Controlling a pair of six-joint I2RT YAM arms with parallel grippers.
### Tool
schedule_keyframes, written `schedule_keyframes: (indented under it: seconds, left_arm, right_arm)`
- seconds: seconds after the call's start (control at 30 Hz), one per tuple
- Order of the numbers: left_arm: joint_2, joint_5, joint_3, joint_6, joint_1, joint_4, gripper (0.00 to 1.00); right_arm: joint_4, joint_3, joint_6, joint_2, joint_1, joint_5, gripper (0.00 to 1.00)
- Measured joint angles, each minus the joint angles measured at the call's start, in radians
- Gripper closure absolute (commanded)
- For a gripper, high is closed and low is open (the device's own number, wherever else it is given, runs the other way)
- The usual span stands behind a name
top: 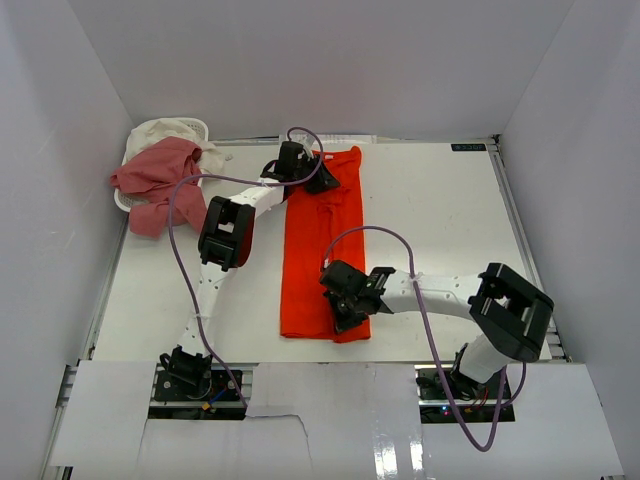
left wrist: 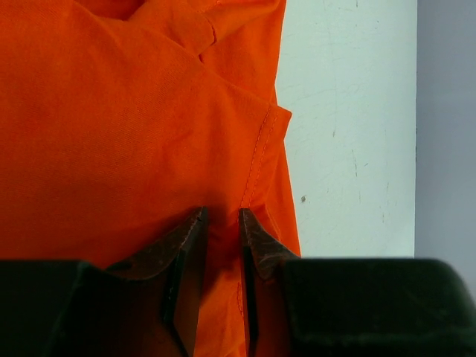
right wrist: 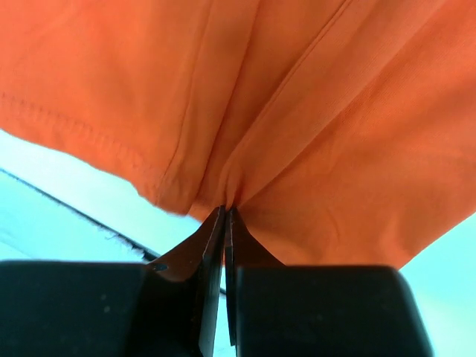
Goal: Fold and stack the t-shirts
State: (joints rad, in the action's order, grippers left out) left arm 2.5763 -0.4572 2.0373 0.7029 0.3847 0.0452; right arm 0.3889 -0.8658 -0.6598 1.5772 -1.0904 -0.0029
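The orange-red t-shirt (top: pixel 320 250) lies folded into a long narrow strip down the middle of the table. My left gripper (top: pixel 320 178) is at its far end. In the left wrist view, this gripper (left wrist: pixel 222 216) stands open, tips down on the orange-red cloth (left wrist: pixel 111 111) either side of a stitched seam near the right edge. My right gripper (top: pixel 343 315) is at the near end. In the right wrist view it (right wrist: pixel 224 210) is shut on a puckered pinch of the orange-red t-shirt (right wrist: pixel 335 111) by the hem. The pink t-shirt (top: pixel 155 180) and cream-white t-shirt (top: pixel 165 130) are bunched at the far left.
A small white basket (top: pixel 203 126) sits in the far left corner, with the pink and cream shirts spilling over it. White walls enclose the table (top: pixel 440 220) on three sides. Purple cables loop over both arms.
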Motion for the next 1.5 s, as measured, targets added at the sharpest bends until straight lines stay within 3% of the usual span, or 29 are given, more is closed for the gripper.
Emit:
schedule_keyframes:
  seconds: [0.37, 0.43, 0.47, 0.57, 0.77, 0.83, 0.87, 0.9, 0.93, 0.97, 1.1, 1.2, 1.27, 1.37, 1.5]
  left_arm:
    - [0.005, 0.003, 0.023, -0.006, 0.0, 0.034, 0.66]
    - [0.005, 0.004, 0.025, -0.006, 0.0, 0.038, 0.66]
    - [0.005, 0.005, 0.026, -0.007, 0.001, 0.04, 0.66]
    - [0.005, 0.005, 0.027, -0.007, 0.001, 0.045, 0.64]
    - [0.005, 0.006, 0.055, -0.009, 0.001, 0.085, 0.6]
    - [0.003, 0.011, 0.071, -0.013, 0.001, 0.105, 0.48]
    - [-0.004, 0.016, 0.075, -0.018, 0.001, 0.115, 0.43]
    - [-0.016, 0.027, 0.075, -0.022, 0.0, 0.132, 0.34]
    - [-0.032, 0.036, 0.074, -0.027, -0.001, 0.146, 0.32]
    - [-0.056, 0.051, 0.062, -0.028, -0.003, 0.158, 0.32]
    - [-0.303, 0.134, -0.101, -0.04, -0.006, 0.219, 0.24]
    - [-0.58, 0.21, -0.275, -0.049, -0.009, 0.233, 0.14]
    - [-0.853, 0.265, -0.46, -0.049, -0.01, 0.24, 0.13]
    - [-1.163, 0.342, -0.684, -0.047, -0.011, 0.22, 0.13]
    - [-1.363, 0.393, -0.92, -0.044, -0.011, 0.269, 0.12]
  right_arm:
    - [0.008, 0.0, -0.062, -0.027, -0.085, -0.006, 0.89]
    - [0.006, 0.007, -0.072, -0.027, -0.093, -0.014, 0.72]
    - [0.006, 0.01, -0.076, -0.027, -0.095, -0.021, 0.54]
    - [0.008, 0.011, -0.088, -0.029, -0.101, -0.027, 0.37]
    - [0.016, 0.011, -0.092, -0.116, -0.098, 0.009, 0.3]
    - [0.016, 0.011, -0.091, -0.175, -0.09, 0.026, 0.26]
    - [0.018, 0.011, -0.09, -0.207, -0.087, 0.038, 0.13]
    - [0.021, 0.011, -0.089, -0.236, -0.084, 0.051, 0.09]
    - [0.022, 0.011, -0.083, -0.273, -0.08, 0.068, 0.06]
    - [0.023, 0.015, -0.078, -0.309, -0.078, 0.09, 0.08]
    - [0.002, 0.092, -0.075, -0.508, -0.077, 0.204, 0.1]
    - [0.002, 0.183, -0.107, -0.646, -0.072, 0.306, 0.1]
    - [0.011, 0.233, -0.126, -0.705, -0.06, 0.344, 0.1]
    - [0.024, 0.253, -0.129, -0.712, -0.019, 0.335, 0.09]
    - [0.021, 0.255, -0.126, -0.601, 0.048, 0.244, 0.07]
